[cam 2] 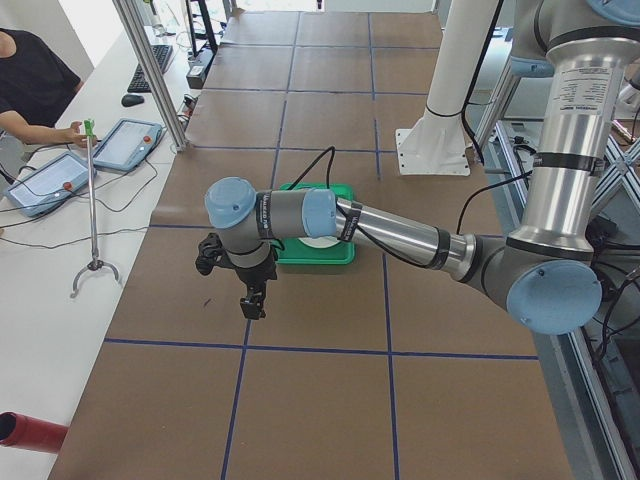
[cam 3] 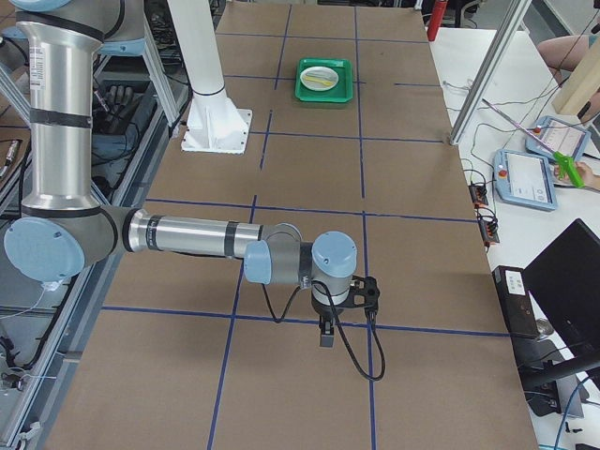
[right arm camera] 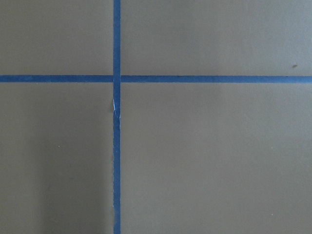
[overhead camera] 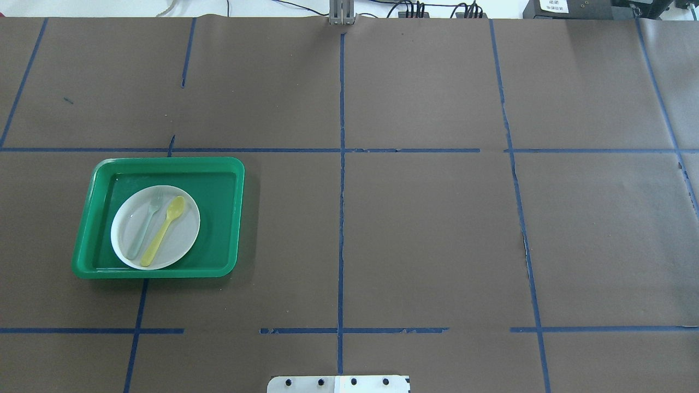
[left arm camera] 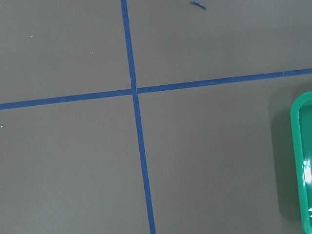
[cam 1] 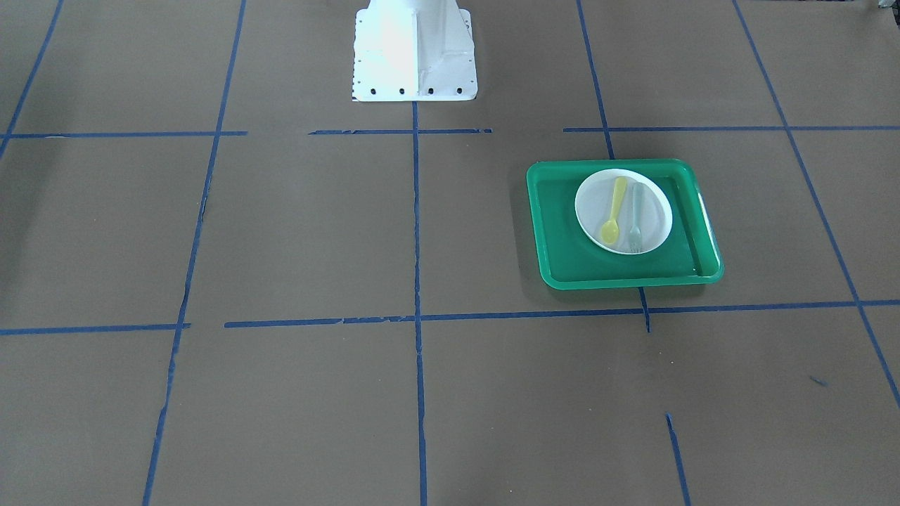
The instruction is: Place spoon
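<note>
The small yellow spoon (cam 1: 614, 209) lies on a white plate (cam 1: 657, 211) beside a pale grey-green fork (cam 1: 636, 214). The plate sits in a green tray (cam 1: 555, 232). In the overhead view the spoon (overhead camera: 164, 229) lies right of the fork (overhead camera: 144, 226) on the plate (overhead camera: 183, 240) in the tray (overhead camera: 218, 218). My left gripper (cam 2: 251, 303) shows only in the exterior left view, hanging above the table short of the tray (cam 2: 330, 255). My right gripper (cam 3: 325, 336) shows only in the exterior right view, far from the tray (cam 3: 324, 92). I cannot tell whether either is open or shut.
The brown table is marked with blue tape lines. The white robot base (cam 1: 415, 53) stands at the table's middle edge. The left wrist view shows the tray's rim (left arm camera: 298, 161) at its right edge. Operators' tablets (cam 2: 130, 145) and a stand (cam 2: 95, 265) lie on a side table.
</note>
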`<move>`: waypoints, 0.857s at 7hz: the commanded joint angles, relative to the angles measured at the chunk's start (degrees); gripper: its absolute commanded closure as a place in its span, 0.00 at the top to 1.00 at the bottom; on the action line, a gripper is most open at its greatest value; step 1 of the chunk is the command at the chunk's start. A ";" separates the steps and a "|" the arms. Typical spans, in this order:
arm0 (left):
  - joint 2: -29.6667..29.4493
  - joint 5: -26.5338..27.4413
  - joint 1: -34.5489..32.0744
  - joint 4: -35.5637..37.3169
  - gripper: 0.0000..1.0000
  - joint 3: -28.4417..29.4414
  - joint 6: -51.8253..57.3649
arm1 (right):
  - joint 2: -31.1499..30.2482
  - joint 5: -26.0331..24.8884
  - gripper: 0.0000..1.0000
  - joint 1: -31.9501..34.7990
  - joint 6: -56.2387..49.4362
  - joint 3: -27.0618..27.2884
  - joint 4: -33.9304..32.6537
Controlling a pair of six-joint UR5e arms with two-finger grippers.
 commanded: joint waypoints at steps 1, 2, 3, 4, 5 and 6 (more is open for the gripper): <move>0.22 0.22 -0.06 -1.94 1.00 1.99 0.00 | 0.00 0.03 1.00 0.00 0.00 -0.07 0.00; 0.14 -0.04 -0.06 -2.05 1.00 1.82 -0.26 | 0.00 0.03 1.00 0.00 0.00 -0.07 0.00; -0.73 -0.22 0.72 -3.18 1.00 0.34 -0.18 | 0.00 -0.06 1.00 0.00 0.00 -0.07 0.00; -1.17 -1.35 7.95 -6.76 1.00 -1.94 -6.61 | 0.00 -0.06 1.00 0.00 0.00 -0.07 0.00; -4.66 -1.19 14.38 -11.06 1.00 -3.10 -17.47 | -0.09 -0.06 1.00 0.00 0.00 0.01 0.00; -7.39 -1.54 19.75 -14.23 1.00 -3.28 -25.58 | 0.00 0.03 1.00 0.00 0.00 0.01 0.00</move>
